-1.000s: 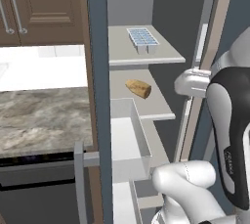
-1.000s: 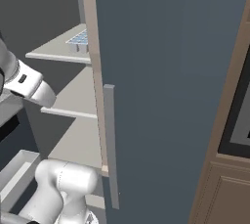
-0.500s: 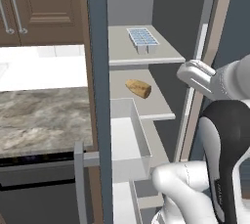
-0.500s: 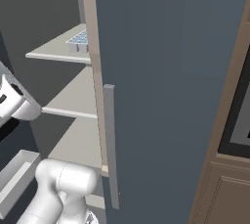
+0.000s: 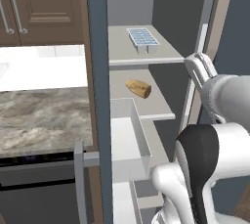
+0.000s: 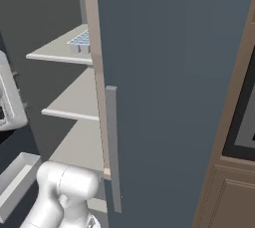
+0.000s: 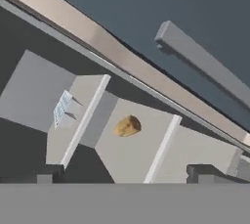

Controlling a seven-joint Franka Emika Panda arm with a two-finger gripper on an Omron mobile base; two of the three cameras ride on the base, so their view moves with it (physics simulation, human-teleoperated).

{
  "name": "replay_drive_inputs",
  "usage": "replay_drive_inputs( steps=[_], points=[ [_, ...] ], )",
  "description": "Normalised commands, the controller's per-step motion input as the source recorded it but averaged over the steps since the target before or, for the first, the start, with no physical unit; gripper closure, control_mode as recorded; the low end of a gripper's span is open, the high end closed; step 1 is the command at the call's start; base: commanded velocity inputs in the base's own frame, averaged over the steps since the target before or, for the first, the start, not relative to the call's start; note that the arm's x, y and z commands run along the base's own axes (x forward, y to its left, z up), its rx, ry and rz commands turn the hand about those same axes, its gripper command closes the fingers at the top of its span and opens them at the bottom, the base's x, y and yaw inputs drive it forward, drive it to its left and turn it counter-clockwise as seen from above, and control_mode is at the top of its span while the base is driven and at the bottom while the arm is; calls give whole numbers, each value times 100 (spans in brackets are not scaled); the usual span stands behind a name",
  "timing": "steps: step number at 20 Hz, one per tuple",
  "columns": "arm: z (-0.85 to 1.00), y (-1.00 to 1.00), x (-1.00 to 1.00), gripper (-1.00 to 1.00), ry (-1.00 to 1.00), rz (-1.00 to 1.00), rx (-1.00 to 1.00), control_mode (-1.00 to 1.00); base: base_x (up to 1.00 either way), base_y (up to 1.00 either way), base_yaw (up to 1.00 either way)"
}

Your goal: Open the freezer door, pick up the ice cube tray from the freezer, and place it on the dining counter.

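Note:
The freezer [image 5: 161, 3] stands open, with its freezer door [image 5: 96, 71] swung out and seen edge-on. The pale blue-white ice cube tray [image 5: 142, 39] lies on the upper shelf; it also shows as the tray [image 6: 81, 40] and the tray [image 7: 62, 106]. My gripper [image 7: 128, 176] is open with nothing between its fingertips [image 7: 46, 174], and it looks into the compartment from outside. My white hand [image 5: 199, 69] hangs at the shelves' right front edge, below and right of the tray and apart from it. The dining counter is out of view.
A brown lumpy food item [image 5: 138, 88] lies on the shelf below the tray. A white door bin [image 5: 128, 135] juts out at lower left. The matching closed door [image 6: 169, 87] with its grey bar handle [image 6: 113, 147] bounds the right. A marbled countertop [image 5: 39, 115] sits under wall cabinets.
My arm has swung and the hand has shifted slightly up and right at the shelf front. The jaws stayed open. The tray and the food item have not moved.

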Motion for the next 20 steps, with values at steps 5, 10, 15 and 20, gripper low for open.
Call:
replay_drive_inputs(
  steps=[5, 10, 15, 20],
  points=[
    [36, 3, 3, -100, -1, -29, 35, -100, 0, 0, 0],
    [38, 1, 54, -100, 5, -13, 20, -100, 0, 0, 0],
    [19, 0, 85, -100, 10, 0, 15, -100, 0, 0, 0],
    [-4, -1, 79, -100, 7, 1, 9, -100, 0, 0, 0]
  ],
)
